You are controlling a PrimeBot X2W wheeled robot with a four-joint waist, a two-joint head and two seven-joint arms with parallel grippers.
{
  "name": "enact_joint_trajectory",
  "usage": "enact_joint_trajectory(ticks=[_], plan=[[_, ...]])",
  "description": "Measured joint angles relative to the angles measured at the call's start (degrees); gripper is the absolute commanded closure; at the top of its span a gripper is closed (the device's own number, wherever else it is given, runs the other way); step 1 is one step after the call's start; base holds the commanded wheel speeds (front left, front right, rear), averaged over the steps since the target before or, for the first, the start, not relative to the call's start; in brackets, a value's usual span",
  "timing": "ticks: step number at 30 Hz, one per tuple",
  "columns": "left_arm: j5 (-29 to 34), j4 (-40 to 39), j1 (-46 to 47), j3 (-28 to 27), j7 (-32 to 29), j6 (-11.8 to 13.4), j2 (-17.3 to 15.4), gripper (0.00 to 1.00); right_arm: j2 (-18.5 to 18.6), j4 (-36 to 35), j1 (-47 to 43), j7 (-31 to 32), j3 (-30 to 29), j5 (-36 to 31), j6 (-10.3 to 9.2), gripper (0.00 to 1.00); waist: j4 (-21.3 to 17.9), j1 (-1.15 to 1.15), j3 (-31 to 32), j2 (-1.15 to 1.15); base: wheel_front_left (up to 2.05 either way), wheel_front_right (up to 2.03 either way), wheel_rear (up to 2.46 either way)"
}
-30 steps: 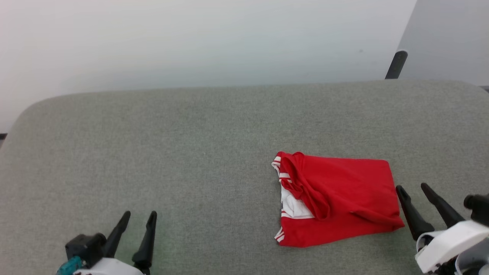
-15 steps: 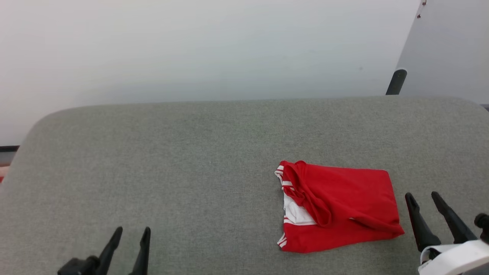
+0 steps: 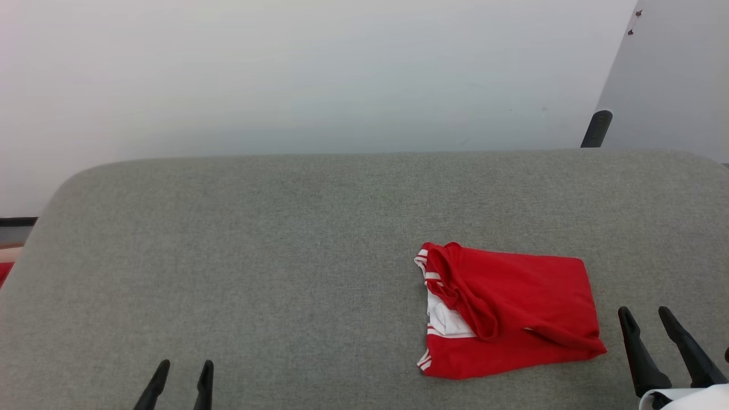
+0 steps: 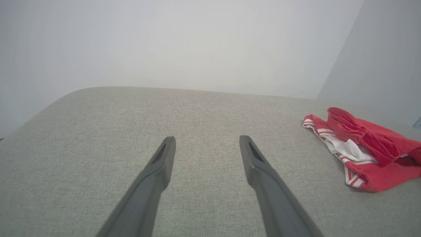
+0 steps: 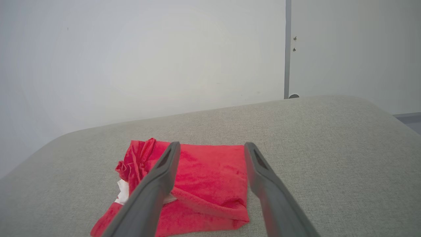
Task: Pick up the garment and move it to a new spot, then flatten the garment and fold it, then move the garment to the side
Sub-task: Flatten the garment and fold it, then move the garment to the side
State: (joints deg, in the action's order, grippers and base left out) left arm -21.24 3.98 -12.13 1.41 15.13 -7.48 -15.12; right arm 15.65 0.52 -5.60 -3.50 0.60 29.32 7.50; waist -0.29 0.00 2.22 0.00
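Note:
The garment (image 3: 512, 310), a red shirt with white striped trim, lies folded into a rough rectangle on the right half of the grey surface (image 3: 256, 256). It lies at the right edge of the left wrist view (image 4: 365, 151) and ahead of the fingers in the right wrist view (image 5: 204, 184). My right gripper (image 3: 643, 316) stands open just right of the garment's near corner, apart from it. My left gripper (image 3: 185, 367) is open at the lower left, far from the garment, with nothing between its fingers (image 4: 161, 164).
A pale wall rises behind the grey surface. A dark post (image 3: 596, 128) stands beyond the far right corner beside a grey panel (image 3: 672, 80). A bit of red (image 3: 3, 272) shows past the left edge.
The camera has tilted up, so everything sits lower in the picture. Both grippers have drawn back toward the near edge. The garment has not moved on the surface.

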Motion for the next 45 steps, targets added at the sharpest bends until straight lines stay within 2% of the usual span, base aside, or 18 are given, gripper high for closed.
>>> enact_joint_trajectory(ticks=[16, 21, 25, 31, 38, 45], plan=[[0.11, -0.48, 0.04, 0.02, 0.00, 0.01, 0.54, 0.00, -1.35, -0.79, -0.60, 1.12, -0.38, -0.66, 0.00, 0.00, 0.18, 0.00, -0.05, 0.00, 0.00, 0.00, 0.00], [0.10, -0.58, 0.20, 0.45, 0.00, 0.01, 0.93, 0.00, -0.88, -0.23, 1.07, 4.91, 0.59, -0.51, 0.00, 0.00, 0.12, 0.00, -0.39, 0.00, 0.00, 0.00, 0.00], [-0.02, -0.43, 1.16, 1.02, 0.00, 0.01, 1.18, 0.00, 1.42, 0.03, 6.89, 12.56, 1.99, -1.20, 0.00, 0.00, -0.08, 0.00, -1.12, 0.00, 0.00, 0.00, 0.00], [-0.43, 0.10, 3.43, 2.46, 0.00, 0.00, 0.74, 0.00, 4.14, 2.59, 18.30, 29.93, 2.94, -1.26, 0.00, 0.00, -0.26, 0.00, -3.05, 0.00, 0.00, 0.00, 0.00], [-1.36, 0.42, 7.12, 3.72, 0.00, 0.00, -0.75, 0.00, 3.90, 8.18, 28.13, 44.96, 0.15, -0.66, 0.00, 0.00, 0.25, 0.00, -6.96, 0.00, 0.00, 0.00, 0.00], [-2.44, -0.07, 10.51, 4.83, 0.00, 0.00, -2.40, 0.00, 3.53, 13.39, 29.92, 60.07, -1.56, -0.66, 0.00, 0.00, 1.07, 0.00, -11.42, 0.00, 0.00, 0.00, 0.00]])
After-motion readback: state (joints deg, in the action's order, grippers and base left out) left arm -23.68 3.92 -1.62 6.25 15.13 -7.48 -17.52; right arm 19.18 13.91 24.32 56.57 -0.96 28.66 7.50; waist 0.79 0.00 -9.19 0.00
